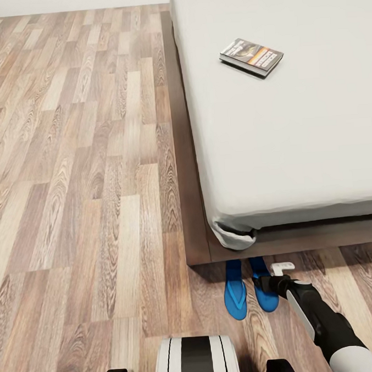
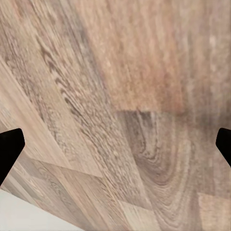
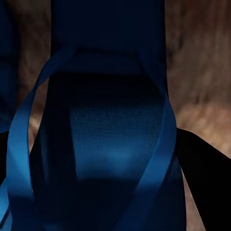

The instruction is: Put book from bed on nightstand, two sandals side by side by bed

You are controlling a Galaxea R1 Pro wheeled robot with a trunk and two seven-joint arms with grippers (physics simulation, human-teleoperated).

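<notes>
The book lies flat on the bed's grey mattress, far from both arms. Two blue sandals lie side by side on the floor at the bed's foot corner, toes away from the dark frame: the left sandal and the right sandal. My right gripper is low over the right sandal. In the right wrist view that sandal sits between the black fingers, the strap against one finger. My left gripper hangs open above bare floor.
Wood-plank floor stretches wide to the left of the bed. A white wall runs along the far edge. A loose fold of sheet hangs at the mattress corner. My base stands close to the sandals.
</notes>
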